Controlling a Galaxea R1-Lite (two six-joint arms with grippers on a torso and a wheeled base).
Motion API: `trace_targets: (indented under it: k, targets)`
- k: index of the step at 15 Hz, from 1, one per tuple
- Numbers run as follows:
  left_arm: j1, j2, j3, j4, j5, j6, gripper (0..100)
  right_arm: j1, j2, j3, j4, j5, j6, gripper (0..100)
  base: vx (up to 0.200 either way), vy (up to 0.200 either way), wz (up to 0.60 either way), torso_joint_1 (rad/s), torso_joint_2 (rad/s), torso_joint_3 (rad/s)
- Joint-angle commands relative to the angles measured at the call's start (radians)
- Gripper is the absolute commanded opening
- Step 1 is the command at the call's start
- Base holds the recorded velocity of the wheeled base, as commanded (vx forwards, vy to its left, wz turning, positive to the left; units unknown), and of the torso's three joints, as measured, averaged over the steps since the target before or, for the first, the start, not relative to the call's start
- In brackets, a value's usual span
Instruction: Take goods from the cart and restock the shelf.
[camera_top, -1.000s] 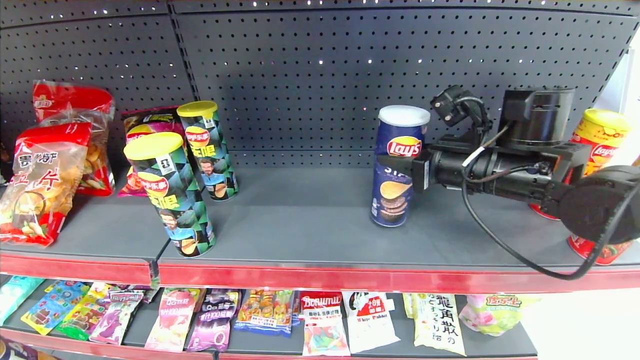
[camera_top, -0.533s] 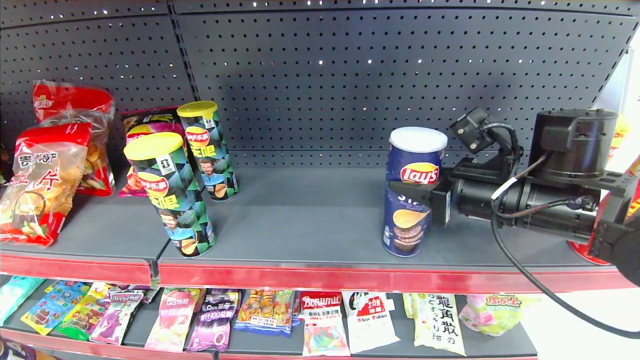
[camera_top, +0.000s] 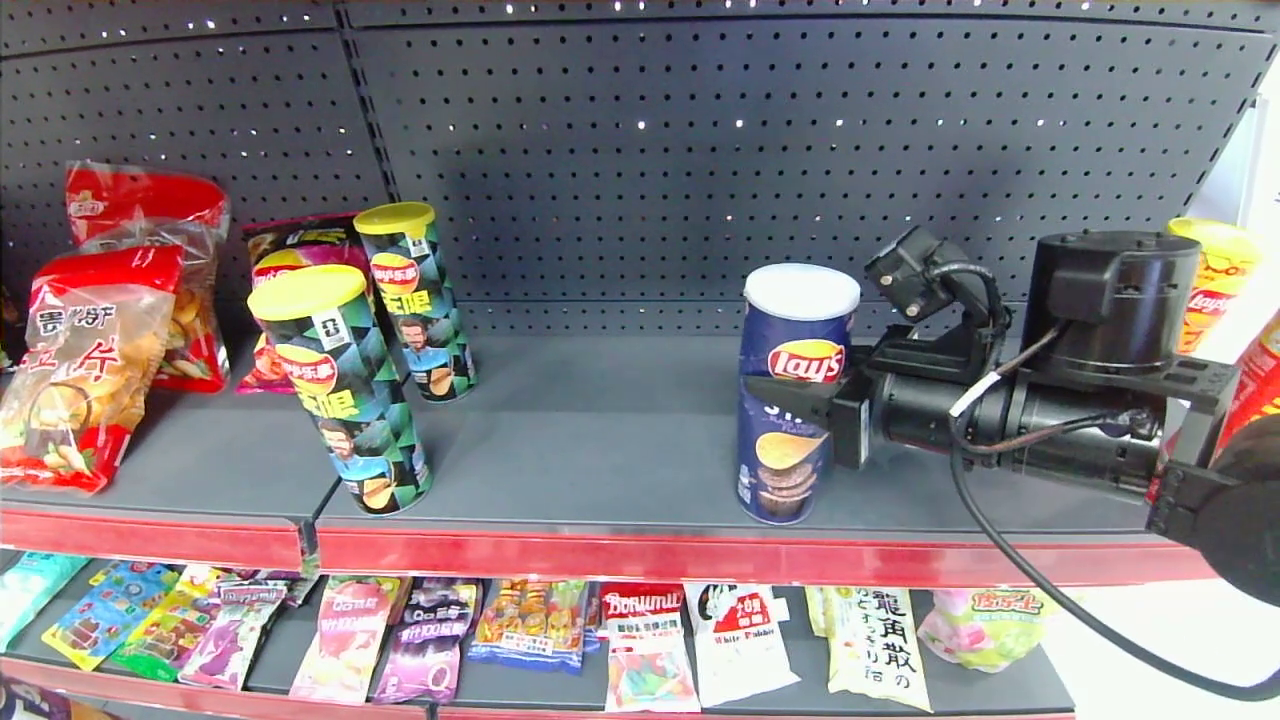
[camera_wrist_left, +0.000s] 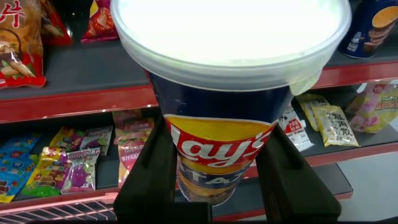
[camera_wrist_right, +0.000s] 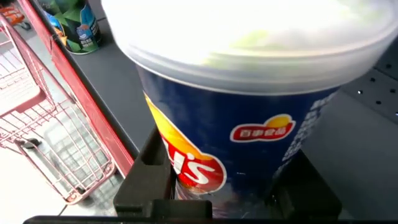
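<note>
risk first: the blue can (camera_top: 798, 330) sits upright in my right gripper (camera_top: 795, 392), whose fingers are closed around its middle, one dark finger crossing the front of the label. the can is over the front strip of the shelf (camera_top: 620, 440), close behind the red lip (camera_top: 640, 555). i can't tell whether its base touches the board or hangs just above it.

if i let go before the base is seated, i judge it could rock forward and go over the lip, since there is little board in front of it. a tall, narrow can tips easily. pulling the fingers back without spreading them enough could also drag it off its spot.

my right arm reaches in just in front of the red and yellow can (camera_top: 1205, 280) at the far right, so a careless retreat could knock that one.

my left gripper (camera_wrist_left: 217, 180) is clamped on a second blue can (camera_wrist_left: 224, 143), held off the shelf. the green cans (camera_top: 340, 390) stand well apart on the left.
</note>
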Motion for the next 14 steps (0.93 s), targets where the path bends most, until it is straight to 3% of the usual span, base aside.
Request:
trace_targets:
  k: [1,5,14]
  targets:
    - [0.002,0.0,0.0,0.0,0.0,0.0,0,0.019,0.004,0.0,0.001,-0.033,0.001,0,0.0,0.0,0.0,0.0,0.0,0.0]
    - [0.002,0.0,0.0,0.0,0.002,0.0,0,0.054,-0.013,0.018,0.001,-0.087,0.04,0,0.0,0.0,0.0,0.0,0.0,0.0]
    - [0.002,0.002,0.002,0.0,0.002,0.0,0,0.056,-0.017,0.049,0.003,-0.078,0.033,0,0.0,0.0,0.0,0.0,0.0,0.0]
